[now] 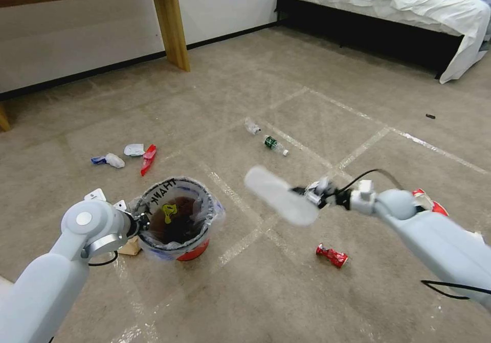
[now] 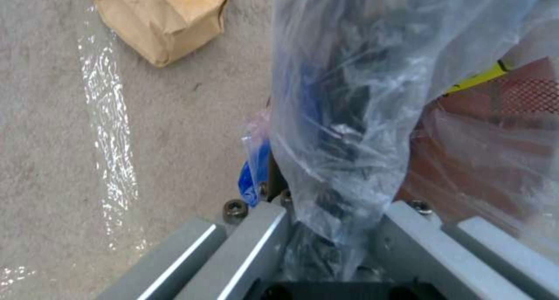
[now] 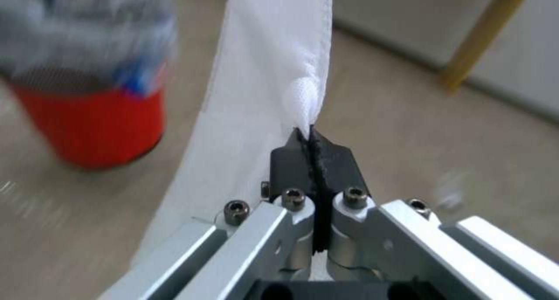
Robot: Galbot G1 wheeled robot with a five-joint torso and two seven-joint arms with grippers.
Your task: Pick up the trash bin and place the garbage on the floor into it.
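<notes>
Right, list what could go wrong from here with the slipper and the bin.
1. The right claw pinches only the edge of the white slipper, which hangs long and flat; it might slip out or swing wide of the bin.
2. The left claw grips the bin through its thin plastic liner, which may tear or pull loose.
3. The bin mouth looks narrow for the slipper, so it might catch on the rim.

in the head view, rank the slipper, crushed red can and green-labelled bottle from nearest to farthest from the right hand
1. White slipper: pinched in the right hand, above the floor.
2. Crushed red can: on the carpet, nearer the robot than the hand.
3. Green-labelled bottle: on the carpet beyond the hand.
</notes>
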